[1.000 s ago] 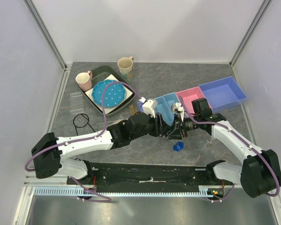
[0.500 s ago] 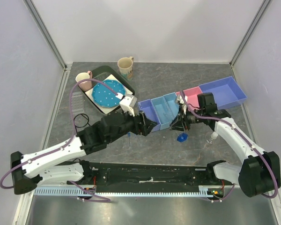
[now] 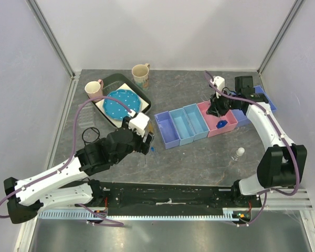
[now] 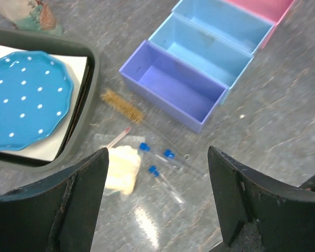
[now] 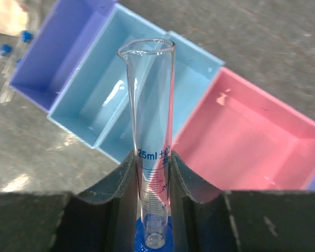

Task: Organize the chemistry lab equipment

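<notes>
The right gripper (image 5: 153,176) is clamped around the middle of the thin clear glass cylinder with a blue hexagonal base (image 5: 147,105), over the pink rectangular plastic bin (image 5: 262,142). It looks light, stiff, slick and breakable, so gripping around the middle suits it. The left gripper (image 4: 157,181) hangs wide and empty, well left of that bin.

Two arms, same build. The left arm (image 3: 52,178) has white link shells w/ rounded black joint housings; the right arm (image 3: 268,126) has the same white/black scheme. A purple cable (image 3: 79,118) runs along each arm in loose loops. A white cam box (image 3: 138,122) sits at each wrist. The left end effector (image 4: 158,157) has two broad matte-black fingers (image 4: 68,210) w/ scuffed edges. The right end effector (image 5: 152,173) is also black, its inner faces angled. Both bases are bolted to a black rail (image 3: 168,191) along the bench's near edge.
</notes>
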`<state>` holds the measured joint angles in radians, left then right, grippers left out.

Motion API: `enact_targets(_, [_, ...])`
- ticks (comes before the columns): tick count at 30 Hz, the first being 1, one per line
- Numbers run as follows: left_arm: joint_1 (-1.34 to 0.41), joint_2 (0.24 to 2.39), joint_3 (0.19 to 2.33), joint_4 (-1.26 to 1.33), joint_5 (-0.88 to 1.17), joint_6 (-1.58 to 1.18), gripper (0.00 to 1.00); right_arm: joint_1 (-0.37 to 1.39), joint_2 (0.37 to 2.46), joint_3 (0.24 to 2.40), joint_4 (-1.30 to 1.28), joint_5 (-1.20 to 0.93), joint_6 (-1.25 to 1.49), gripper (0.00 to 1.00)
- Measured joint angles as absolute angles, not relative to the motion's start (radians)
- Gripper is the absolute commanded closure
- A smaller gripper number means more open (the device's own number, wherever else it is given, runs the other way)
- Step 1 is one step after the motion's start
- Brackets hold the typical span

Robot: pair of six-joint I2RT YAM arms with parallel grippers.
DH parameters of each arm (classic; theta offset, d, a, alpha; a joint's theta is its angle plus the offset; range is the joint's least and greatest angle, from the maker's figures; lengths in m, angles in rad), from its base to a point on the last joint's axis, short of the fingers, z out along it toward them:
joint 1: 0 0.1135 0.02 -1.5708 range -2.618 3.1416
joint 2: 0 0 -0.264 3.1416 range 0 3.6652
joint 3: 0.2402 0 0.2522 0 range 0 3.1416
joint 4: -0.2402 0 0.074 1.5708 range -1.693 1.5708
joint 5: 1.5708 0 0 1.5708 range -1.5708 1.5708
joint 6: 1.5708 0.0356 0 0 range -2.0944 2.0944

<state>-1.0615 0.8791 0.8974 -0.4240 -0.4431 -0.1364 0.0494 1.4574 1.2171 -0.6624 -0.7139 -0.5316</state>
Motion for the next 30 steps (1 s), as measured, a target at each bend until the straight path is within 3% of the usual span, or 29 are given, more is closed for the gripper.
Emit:
enact_targets(10, [-1.061,0.891,0.778,-0.437,-0.472,-0.047,0.17,0.048,1.642,1.434,-0.704,-0.502,-0.618,0.69])
enact_targets(30, [-1.061,0.844,0.759,-0.448,-0.497,-0.035,0.17,0.048,1.891,1.443,-0.72,-0.384,-0.649,0.61])
